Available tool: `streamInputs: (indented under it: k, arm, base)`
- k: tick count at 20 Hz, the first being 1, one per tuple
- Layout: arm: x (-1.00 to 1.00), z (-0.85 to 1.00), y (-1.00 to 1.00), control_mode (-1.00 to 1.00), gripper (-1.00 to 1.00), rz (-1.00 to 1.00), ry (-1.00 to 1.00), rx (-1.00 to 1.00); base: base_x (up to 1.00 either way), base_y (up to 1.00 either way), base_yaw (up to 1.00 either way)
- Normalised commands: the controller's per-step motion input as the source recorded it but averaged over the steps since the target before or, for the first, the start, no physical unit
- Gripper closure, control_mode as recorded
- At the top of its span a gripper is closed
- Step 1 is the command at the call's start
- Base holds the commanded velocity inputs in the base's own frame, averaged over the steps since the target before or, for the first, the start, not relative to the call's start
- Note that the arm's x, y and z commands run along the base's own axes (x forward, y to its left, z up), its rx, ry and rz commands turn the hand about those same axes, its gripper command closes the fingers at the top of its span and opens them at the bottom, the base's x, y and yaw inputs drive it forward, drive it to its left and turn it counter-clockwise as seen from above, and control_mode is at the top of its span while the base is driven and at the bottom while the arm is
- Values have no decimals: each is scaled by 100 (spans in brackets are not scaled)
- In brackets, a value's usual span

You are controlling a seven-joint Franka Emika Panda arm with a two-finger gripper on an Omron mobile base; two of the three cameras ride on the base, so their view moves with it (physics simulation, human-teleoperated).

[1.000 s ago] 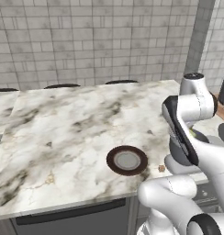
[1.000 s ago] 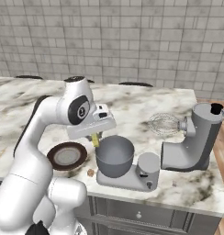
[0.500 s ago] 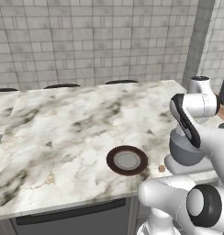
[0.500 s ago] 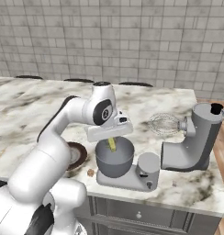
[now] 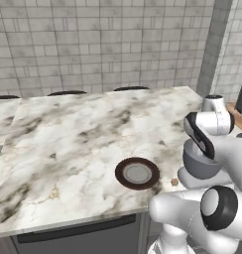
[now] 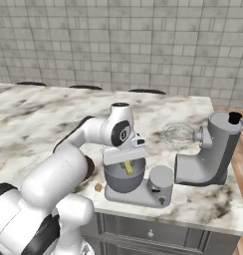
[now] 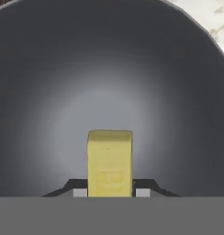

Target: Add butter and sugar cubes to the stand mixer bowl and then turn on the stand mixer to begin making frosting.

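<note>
The stand mixer bowl (image 6: 124, 177) sits on the stand mixer (image 6: 193, 159) base, close to the near edge of the marble counter (image 5: 78, 144). The mixer's head is tipped back, so its whisk (image 6: 177, 134) hangs off to the side and the bowl's mouth is open from above. Beside the bowl, toward the arm's left, lies the dark-brown plate (image 5: 138, 174), and a sugar cube (image 6: 98, 187) rests on the counter between plate and mixer base, near the counter's front edge. Beyond the plate the counter runs broad toward the tiled wall.

The gripper (image 6: 127, 158) is poised over the bowl's mouth, its fingers (image 7: 80, 192) clamped on the butter (image 7: 109, 163). The stick hangs upright inside the bowl's rim, above the smooth grey bottom; I cannot tell whether it touches.
</note>
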Motion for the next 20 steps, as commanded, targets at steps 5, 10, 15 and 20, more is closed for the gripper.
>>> streamInputs:
  k: [5,10,15,20]
  arm:
    - [17,-33,-5,-100,100,0,4,0]
    - [16,-32,0,-100,100,2,3,0]
    - [8,-27,0,-100,-100,5,1,0]
    - [1,-12,0,-100,-100,6,0,0]
  base:
    - [0,0,0]
    - [0,0,0]
    - [0,0,0]
    - [0,0,0]
